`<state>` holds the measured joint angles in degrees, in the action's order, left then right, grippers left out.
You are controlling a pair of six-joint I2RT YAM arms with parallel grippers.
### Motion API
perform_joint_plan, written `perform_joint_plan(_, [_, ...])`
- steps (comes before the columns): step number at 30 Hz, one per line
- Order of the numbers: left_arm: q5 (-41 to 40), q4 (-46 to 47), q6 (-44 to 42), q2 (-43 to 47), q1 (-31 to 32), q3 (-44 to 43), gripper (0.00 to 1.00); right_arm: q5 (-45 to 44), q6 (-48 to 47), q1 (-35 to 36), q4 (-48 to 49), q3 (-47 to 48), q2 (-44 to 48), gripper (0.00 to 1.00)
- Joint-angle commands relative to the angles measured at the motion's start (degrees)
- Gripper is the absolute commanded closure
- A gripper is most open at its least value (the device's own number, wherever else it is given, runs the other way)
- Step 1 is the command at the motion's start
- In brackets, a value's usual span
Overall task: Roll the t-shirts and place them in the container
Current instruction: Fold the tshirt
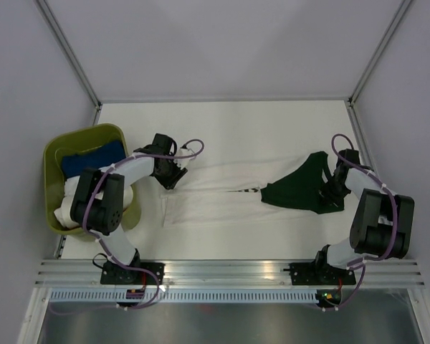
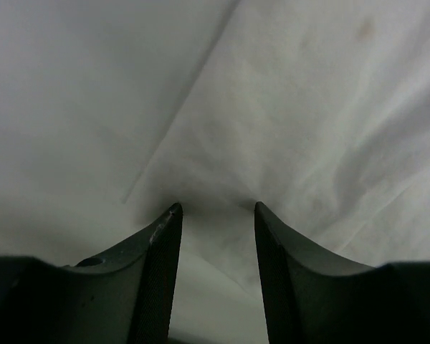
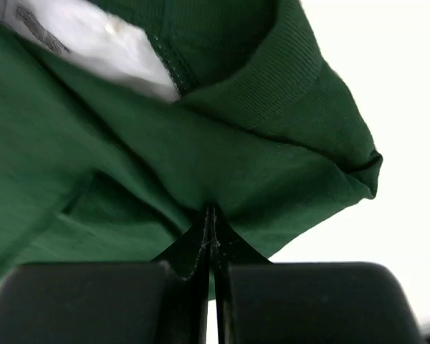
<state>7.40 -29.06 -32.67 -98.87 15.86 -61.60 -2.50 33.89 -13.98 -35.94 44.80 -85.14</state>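
A white t-shirt (image 1: 208,197) lies flat across the middle of the table. A dark green t-shirt (image 1: 297,190) lies bunched on its right end. My left gripper (image 1: 170,172) is at the white shirt's left end. In the left wrist view it (image 2: 215,209) is open, its fingertips resting on white cloth (image 2: 301,122) that lies between them. My right gripper (image 1: 337,190) is at the green shirt's right edge. In the right wrist view it (image 3: 210,209) is shut on a fold of the green t-shirt (image 3: 222,150) near the collar, and the shirt's white label (image 3: 93,39) shows.
A green basket (image 1: 54,154) stands at the left edge of the table, beside the left arm. It holds a blue bundle (image 1: 93,156) and a white bundle (image 1: 72,197). White walls with metal posts close in the table at the back and sides.
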Motion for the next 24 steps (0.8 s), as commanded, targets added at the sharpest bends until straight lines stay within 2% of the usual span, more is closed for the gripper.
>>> perform_joint_plan(1, [-0.99,2.78,-2.67,1.83,0.23,5.08,0.5,0.22,1.97,0.09,9.21,1.25,-4.4,0.98])
perform_joint_plan(6, [1.47,2.69,-4.07,6.05,0.49,12.64,0.5,-0.66,0.3,0.79,11.42,13.36,-20.83,0.99])
perform_joint_plan(7, [1.74,2.69,-5.73,8.58,0.84,13.69,0.5,-0.92,0.21,1.23,11.16,18.61,-23.11,1.0])
perform_joint_plan(9, [3.76,2.17,-8.89,12.36,3.38,17.73,0.5,-0.84,0.48,3.5,10.28,24.69,-29.62,0.99])
perform_joint_plan(11, [7.69,1.2,-13.64,19.13,7.14,21.68,0.48,-0.75,0.74,5.62,8.27,35.85,-36.28,0.99])
perform_joint_plan(12, [9.55,-0.19,-14.7,21.42,8.3,22.66,0.47,-0.31,0.74,7.8,7.48,39.98,-38.58,0.98])
perform_joint_plan(13, [11.74,-1.43,-16.45,23.61,9.53,23.45,0.45,0.04,0.74,8.87,6.42,48.89,-40.96,0.97])
perform_joint_plan(15, [19.21,-5.28,-18.13,29.68,12.43,24.16,0.41,0.74,1.09,11.33,2.82,57.82,-46.76,0.91])
perform_joint_plan(16, [23.23,-6.09,-19.01,31.7,13.31,23.81,0.4,1.27,1.18,11.86,0.89,65.6,-48.26,0.89])
perform_joint_plan(18, [26.6,-7.23,-18.67,36.1,14.63,23.03,0.36,0.66,1.18,12.48,-2.18,74.59,-50.82,0.81])
perform_joint_plan(21, [26.97,-7.24,-16.74,39.44,14.82,21.71,0.35,-1.1,-0.22,12.13,-2.9,77.11,-49.08,0.69])
perform_joint_plan(24, [24.51,-7.07,-10.78,39.37,14.73,19.07,0.34,-1.89,-0.23,10.82,-1.07,71.68,-44.33,0.63])
